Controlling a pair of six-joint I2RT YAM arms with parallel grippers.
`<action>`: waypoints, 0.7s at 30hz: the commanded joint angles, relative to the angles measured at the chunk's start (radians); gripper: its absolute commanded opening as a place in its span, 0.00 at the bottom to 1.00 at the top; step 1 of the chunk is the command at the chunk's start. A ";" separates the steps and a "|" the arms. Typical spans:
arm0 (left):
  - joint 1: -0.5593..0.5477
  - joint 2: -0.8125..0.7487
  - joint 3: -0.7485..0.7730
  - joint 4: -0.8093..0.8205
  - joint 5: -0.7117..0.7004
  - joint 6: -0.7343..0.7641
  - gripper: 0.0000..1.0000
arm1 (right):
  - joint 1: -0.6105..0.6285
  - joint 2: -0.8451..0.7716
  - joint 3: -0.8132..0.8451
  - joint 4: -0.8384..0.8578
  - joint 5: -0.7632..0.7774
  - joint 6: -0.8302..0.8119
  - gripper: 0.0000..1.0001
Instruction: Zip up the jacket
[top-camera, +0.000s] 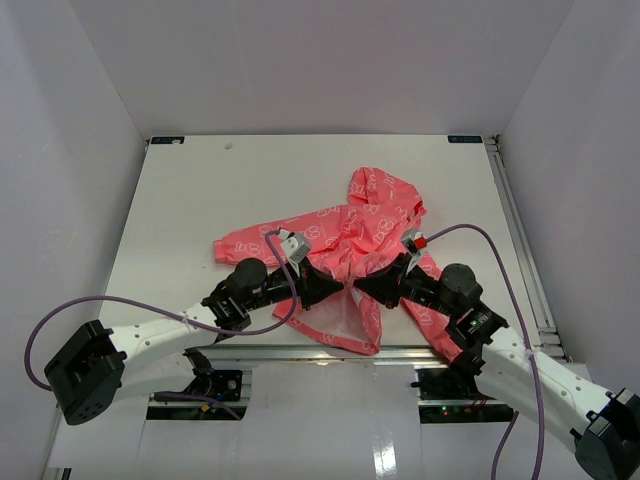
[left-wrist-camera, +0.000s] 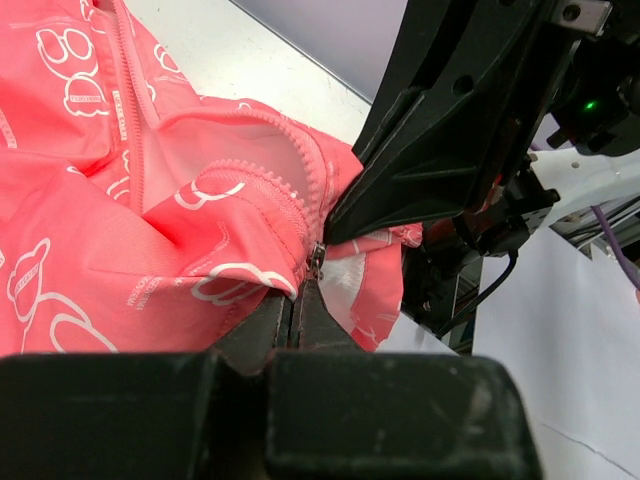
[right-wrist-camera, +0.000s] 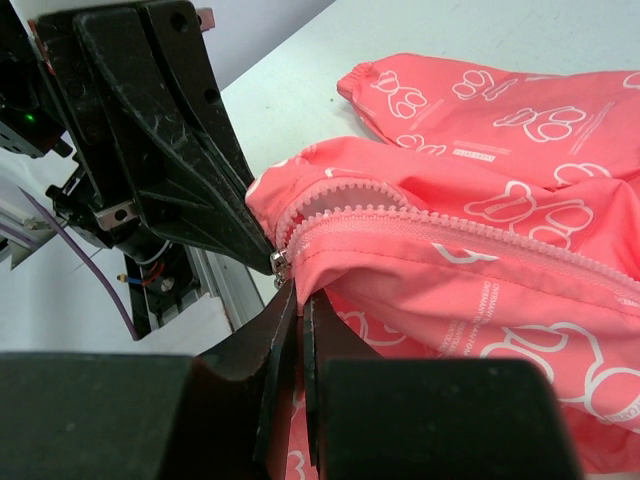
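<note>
The coral-pink jacket (top-camera: 372, 218) lies crumpled on the white table, hood toward the back, front zipper running toward the near edge. My left gripper (top-camera: 334, 289) and right gripper (top-camera: 358, 285) meet tip to tip at its bottom hem. In the left wrist view my left gripper (left-wrist-camera: 297, 300) is shut on the fabric edge just under the metal zipper slider (left-wrist-camera: 316, 260). In the right wrist view my right gripper (right-wrist-camera: 301, 305) is shut on the hem beside the slider (right-wrist-camera: 280, 263). The zipper teeth (right-wrist-camera: 450, 225) are spread apart beyond it.
The white table (top-camera: 200, 200) is walled by white panels on three sides. An aluminium rail (top-camera: 300, 352) runs along the near edge just under the jacket hem. Another rail (top-camera: 520, 230) lines the right side. Purple cables (top-camera: 120, 305) loop off both arms.
</note>
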 joint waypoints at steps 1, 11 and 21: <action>0.002 -0.014 -0.013 -0.048 0.025 0.071 0.00 | -0.003 -0.011 0.079 0.026 0.031 -0.028 0.08; 0.002 0.011 -0.020 -0.053 0.055 0.127 0.00 | -0.002 0.023 0.135 0.019 0.060 -0.043 0.08; 0.002 0.004 -0.012 -0.124 0.066 0.154 0.00 | -0.013 0.033 0.207 0.010 0.104 -0.046 0.08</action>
